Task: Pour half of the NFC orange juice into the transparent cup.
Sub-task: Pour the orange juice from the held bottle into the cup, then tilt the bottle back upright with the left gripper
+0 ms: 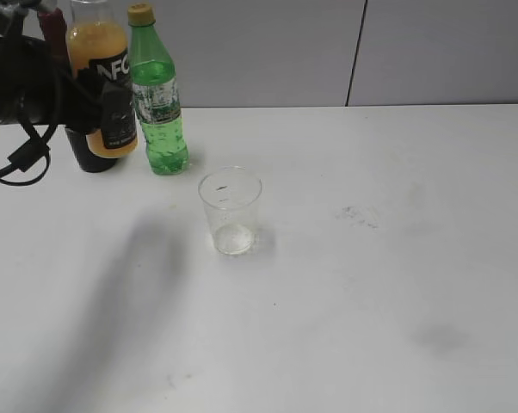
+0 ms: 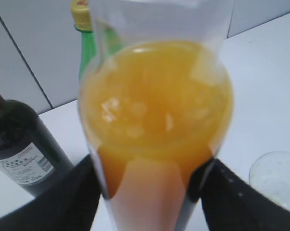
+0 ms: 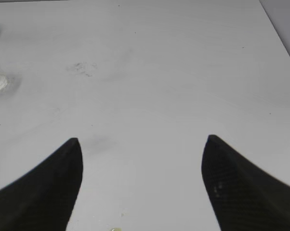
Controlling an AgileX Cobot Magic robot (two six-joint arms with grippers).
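The NFC orange juice [image 1: 100, 64] is a clear bottle with a black label and orange liquid. My left gripper [image 1: 91, 99] is shut on it at the far left back and holds it upright, its base off the table. In the left wrist view the NFC orange juice [image 2: 154, 110] fills the frame between my left gripper's [image 2: 150, 192] black fingers. The transparent cup [image 1: 231, 209] stands empty at the table's middle, to the right of and in front of the bottle; its rim shows in the left wrist view [image 2: 275, 175]. My right gripper [image 3: 141, 144] is open and empty above bare table.
A green bottle with a yellow cap [image 1: 158, 103] stands right next to the juice bottle. A dark wine bottle [image 2: 19, 149] stands to its left, its base showing behind the juice [image 1: 91, 159]. The white table [image 1: 371, 284] has faint smudges. A grey wall runs behind.
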